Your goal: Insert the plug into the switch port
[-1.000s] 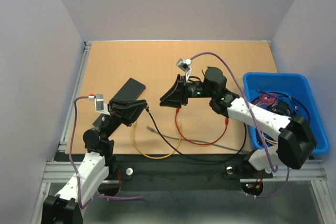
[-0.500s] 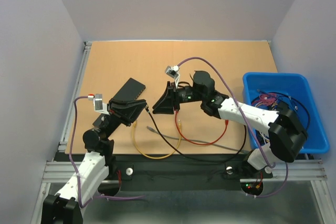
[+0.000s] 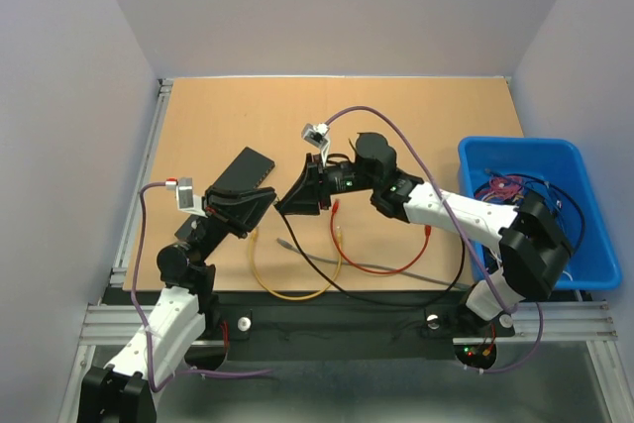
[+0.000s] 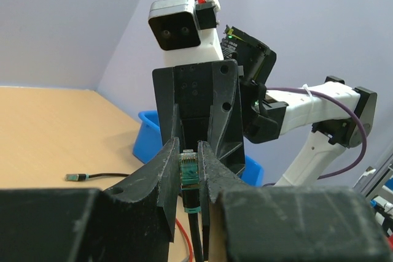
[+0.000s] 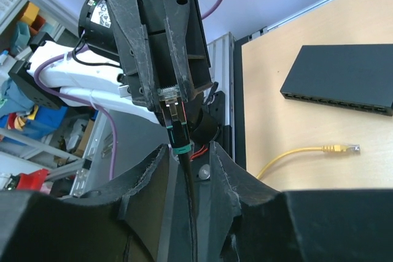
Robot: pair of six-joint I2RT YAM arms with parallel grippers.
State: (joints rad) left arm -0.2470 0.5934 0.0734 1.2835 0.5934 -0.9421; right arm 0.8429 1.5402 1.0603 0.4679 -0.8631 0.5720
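Firmly, I am pinching the plug (image 4: 189, 167) in my left gripper (image 4: 188, 145), its black cable (image 5: 186, 179) hanging down, my right gripper (image 5: 188, 147) meeting it tip to tip, fingers (image 5: 147, 179) sitting narrowly parted around that cable, switch (image 3: 245, 171) lying nearby on the table (image 3: 416, 116).

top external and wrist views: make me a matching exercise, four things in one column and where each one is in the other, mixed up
1. switch
2. blue bin
3. yellow cable
4. plug

a. between the fingers of the left pincer
b. by the right edge of the table, cables inside
c. black, lying flat on the table
d. loose on the table, its end free

Pairs: 1-c, 2-b, 3-d, 4-a
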